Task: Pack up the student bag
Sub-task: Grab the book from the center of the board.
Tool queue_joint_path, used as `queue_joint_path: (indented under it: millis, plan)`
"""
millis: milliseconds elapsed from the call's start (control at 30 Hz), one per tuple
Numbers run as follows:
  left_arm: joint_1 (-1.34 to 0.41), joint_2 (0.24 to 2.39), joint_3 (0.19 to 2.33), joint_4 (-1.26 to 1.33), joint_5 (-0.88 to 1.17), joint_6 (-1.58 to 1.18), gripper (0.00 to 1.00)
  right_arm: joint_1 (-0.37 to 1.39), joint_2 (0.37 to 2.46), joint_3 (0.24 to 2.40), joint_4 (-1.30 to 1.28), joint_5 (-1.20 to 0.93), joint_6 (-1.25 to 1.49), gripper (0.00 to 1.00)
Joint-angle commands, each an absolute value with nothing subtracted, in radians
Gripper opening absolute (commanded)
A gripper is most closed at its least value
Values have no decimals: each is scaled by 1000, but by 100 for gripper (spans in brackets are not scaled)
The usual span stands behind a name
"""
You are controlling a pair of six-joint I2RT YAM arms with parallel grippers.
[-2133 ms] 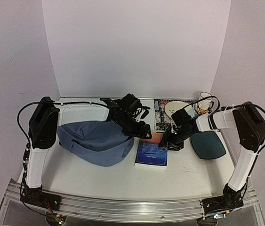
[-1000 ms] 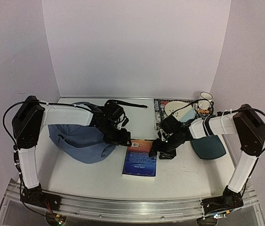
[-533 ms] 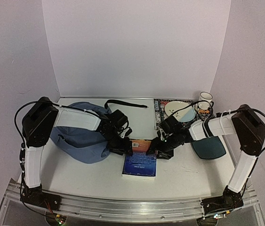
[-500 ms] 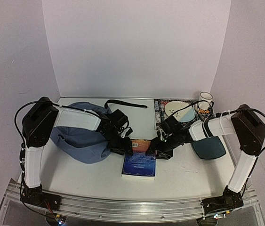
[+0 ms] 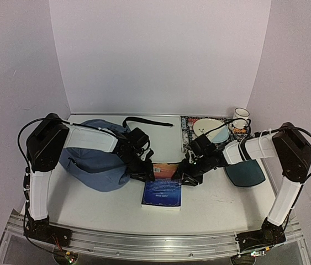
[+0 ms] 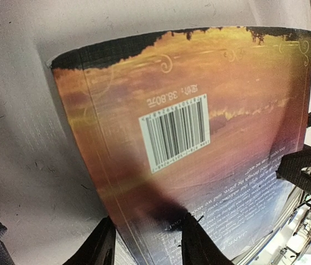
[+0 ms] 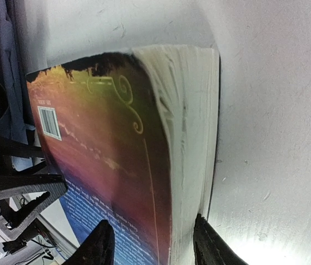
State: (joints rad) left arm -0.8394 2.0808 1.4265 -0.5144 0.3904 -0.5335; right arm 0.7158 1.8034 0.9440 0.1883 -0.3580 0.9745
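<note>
black fingers of my left gripper pinch the spine side of the paperback; my right gripper clamps its page edge across the thickness. it lies barcode side up on the table. the student bag slumps just left of it; i can't see inside.

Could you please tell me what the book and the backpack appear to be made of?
Paperback book: paper pages, visible as a cream edge block, under a thin, glossy card cover that shines and bends. Student bag: soft, matte slate-blue woven fabric that lies slumped and creased. It is probably synthetic, though the look leaves that open.
</note>
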Motion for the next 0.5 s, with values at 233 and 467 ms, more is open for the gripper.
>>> queue_joint_path:
  millis: [233,467]
  plan:
    - [-854,2071,1424,-408,390,-573,40,733,1717,966,288,-451,990,42]
    - [-853,2045,1419,-406,351,-578,40,732,1701,963,290,-448,973,19]
